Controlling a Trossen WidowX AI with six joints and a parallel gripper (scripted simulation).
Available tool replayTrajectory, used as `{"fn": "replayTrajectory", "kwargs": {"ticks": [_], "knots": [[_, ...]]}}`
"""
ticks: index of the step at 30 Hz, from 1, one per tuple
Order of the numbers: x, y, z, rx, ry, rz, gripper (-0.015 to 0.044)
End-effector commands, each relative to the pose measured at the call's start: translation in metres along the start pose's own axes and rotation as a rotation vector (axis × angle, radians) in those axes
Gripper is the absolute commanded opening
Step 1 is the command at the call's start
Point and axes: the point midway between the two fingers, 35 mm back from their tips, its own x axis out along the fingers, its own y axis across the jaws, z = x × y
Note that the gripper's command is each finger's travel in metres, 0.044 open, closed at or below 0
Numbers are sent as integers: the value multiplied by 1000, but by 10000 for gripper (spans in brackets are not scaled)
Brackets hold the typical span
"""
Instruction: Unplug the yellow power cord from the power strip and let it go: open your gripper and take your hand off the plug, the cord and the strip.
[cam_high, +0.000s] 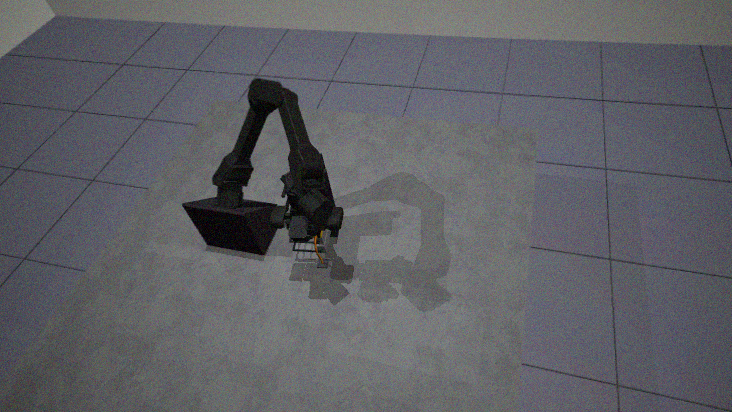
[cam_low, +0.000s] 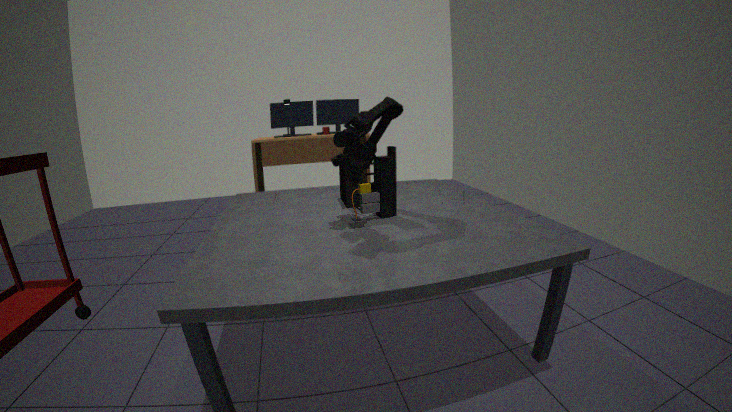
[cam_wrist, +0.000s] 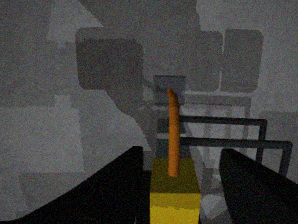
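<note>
The yellow plug (cam_low: 364, 188) (cam_wrist: 175, 210) shows just above grey blocks (cam_low: 369, 202) in the exterior view. An orange-yellow cord (cam_high: 317, 249) (cam_low: 352, 199) (cam_wrist: 173, 132) runs from it down to a small grey box (cam_high: 322, 264) (cam_wrist: 169, 82) on the table. My gripper (cam_wrist: 181, 157) is partly open at the plug. In the wrist view the plug appears between the two black fingers, with a gap on each side. Whether the plug is seated is hidden, and I cannot make out the power strip for certain.
A tall black upright block (cam_low: 387, 184) stands right beside the plug. Thin black wire frames (cam_high: 307, 250) (cam_wrist: 225, 120) stick out near the cord. The black robot base (cam_high: 233, 225) is close by on the grey table (cam_high: 409, 348) (cam_low: 286, 266). A red cart (cam_low: 30, 304) stands away to the left.
</note>
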Motion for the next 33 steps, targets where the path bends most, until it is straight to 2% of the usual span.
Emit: {"fn": "replayTrajectory", "kwargs": {"ticks": [1, 18, 33], "knots": [[-1, 0, -7, 4, 4, 3, 160], [0, 0, -35, 4, 6, 3, 160], [12, 0, -36, 4, 7, 3, 160]]}}
